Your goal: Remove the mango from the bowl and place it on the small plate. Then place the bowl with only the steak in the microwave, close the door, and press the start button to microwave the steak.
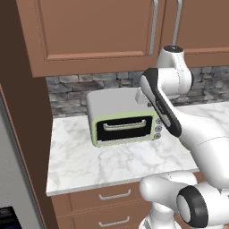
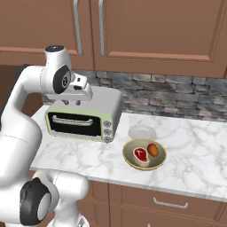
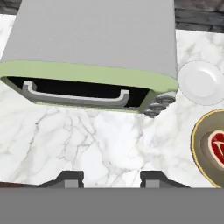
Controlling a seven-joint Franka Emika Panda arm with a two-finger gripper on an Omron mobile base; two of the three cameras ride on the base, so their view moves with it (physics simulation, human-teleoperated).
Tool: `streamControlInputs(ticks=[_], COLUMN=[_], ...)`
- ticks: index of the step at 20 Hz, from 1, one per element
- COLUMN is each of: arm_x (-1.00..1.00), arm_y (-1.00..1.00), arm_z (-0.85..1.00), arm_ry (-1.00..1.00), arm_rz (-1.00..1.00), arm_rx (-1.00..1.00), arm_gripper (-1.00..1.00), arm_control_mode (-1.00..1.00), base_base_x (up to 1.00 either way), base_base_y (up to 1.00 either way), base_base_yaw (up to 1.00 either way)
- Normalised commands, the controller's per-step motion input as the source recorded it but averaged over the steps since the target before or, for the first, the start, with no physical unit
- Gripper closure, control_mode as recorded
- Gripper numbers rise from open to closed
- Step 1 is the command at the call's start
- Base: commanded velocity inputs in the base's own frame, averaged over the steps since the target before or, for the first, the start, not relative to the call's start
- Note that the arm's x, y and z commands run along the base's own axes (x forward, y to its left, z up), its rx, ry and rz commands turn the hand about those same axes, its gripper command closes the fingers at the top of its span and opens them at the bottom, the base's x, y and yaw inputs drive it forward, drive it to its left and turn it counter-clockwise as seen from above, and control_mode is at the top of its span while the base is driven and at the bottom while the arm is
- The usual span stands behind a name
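My claw (image 3: 111,178) hangs over the surface (image 2: 186,146) before the toaster oven (image 2: 84,116), fingers parted, holding nothing. I see the mango (image 2: 153,150) beside the steak (image 2: 141,155) in the bowl (image 2: 145,163), near the plate (image 2: 142,131)

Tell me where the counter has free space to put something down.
Bare marble lies in front of the toaster oven, towards the counter edge, and right of the bowl. It is crowded where the small plate sits close behind the bowl, beside the oven's knobs.
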Motion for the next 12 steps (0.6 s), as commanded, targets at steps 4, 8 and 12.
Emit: streamControlInputs(ticks=[4,8,12], arm_x=[-0.07,-0.14,-0.42], arm_y=[-0.05,-0.55,-1.00], arm_z=[0.00,-0.32,-0.55], arm_ry=[-0.04,-0.10,-0.11], arm_rz=[0.01,0.14,-0.04], arm_rx=[0.01,-0.01,0.03], arm_gripper=[-1.00,-1.00,-1.00], arm_control_mode=[-1.00,-1.00,-1.00], base_base_x=[0.00,0.00,0.00], base_base_y=[0.00,0.00,0.00], base_base_yaw=[0.00,0.00,0.00])
